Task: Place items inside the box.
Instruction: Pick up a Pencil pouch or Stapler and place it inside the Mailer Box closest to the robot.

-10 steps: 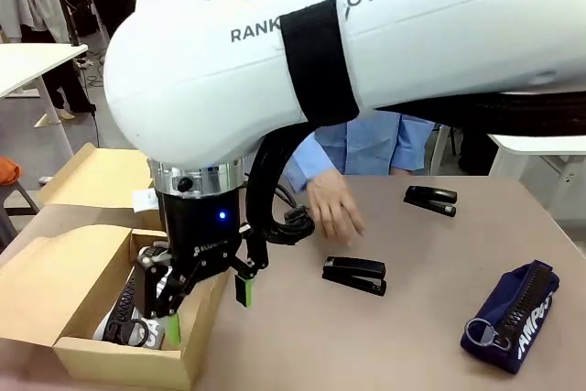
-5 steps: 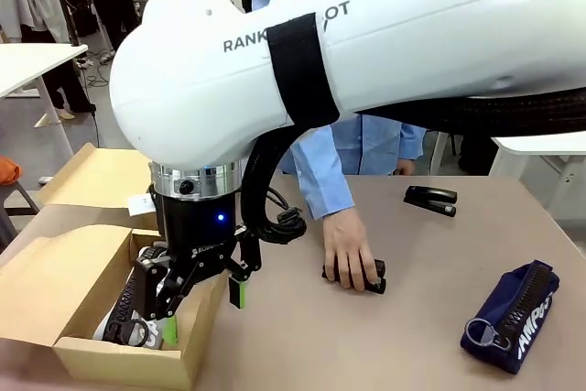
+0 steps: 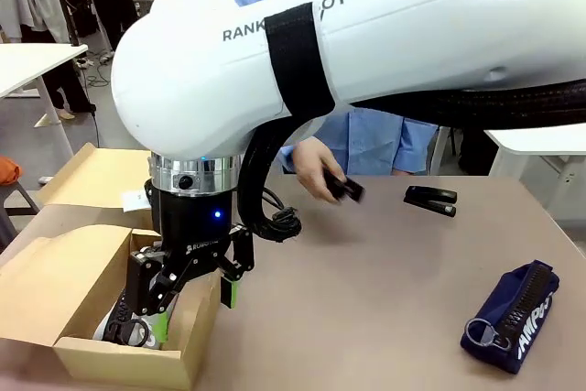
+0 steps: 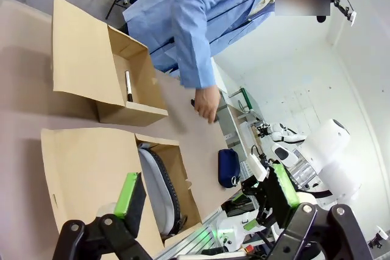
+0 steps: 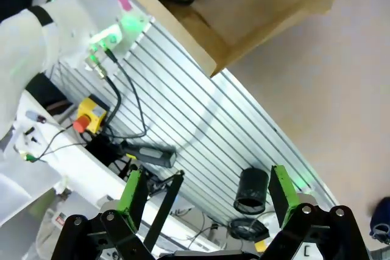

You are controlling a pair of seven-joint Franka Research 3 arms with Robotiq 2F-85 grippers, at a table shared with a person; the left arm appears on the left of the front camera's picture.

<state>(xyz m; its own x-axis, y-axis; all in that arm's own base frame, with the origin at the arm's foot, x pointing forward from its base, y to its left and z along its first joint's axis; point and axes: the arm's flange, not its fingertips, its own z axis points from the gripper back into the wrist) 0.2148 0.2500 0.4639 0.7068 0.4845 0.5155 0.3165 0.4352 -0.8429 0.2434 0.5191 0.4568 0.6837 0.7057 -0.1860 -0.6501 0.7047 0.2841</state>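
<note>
While the right arm spans the front view from the right side, its right gripper (image 3: 194, 313) hangs over the right-hand wall of the near box (image 3: 55, 295) at the table's (image 3: 366, 318) left end. Fingers spread wide, green pads apart, nothing between them. One pad sits over the box interior, the other outside the wall.

Near box – flaps open, grey pencil case (image 3: 117, 325) lying inside, below the gripper. Right wrist view: box corner and table edge at the top of the picture, the same spread fingers empty.

Person's hand (image 3: 316, 171) is raised above the middle of the table, holding a black stapler (image 3: 346, 190) clear of the surface. Second stapler (image 3: 430, 199) lies on the table to the right, near the far edge. Navy pencil case (image 3: 511, 318) lies at the right end, well apart from both boxes, zip ring toward the robot.

Left wrist view – left gripper (image 4: 205, 188) held wide apart, empty, looking across both boxes. Far box (image 4: 79, 59) is open with a white pen with a black cap (image 4: 128, 86) lying inside against its wall.
</note>
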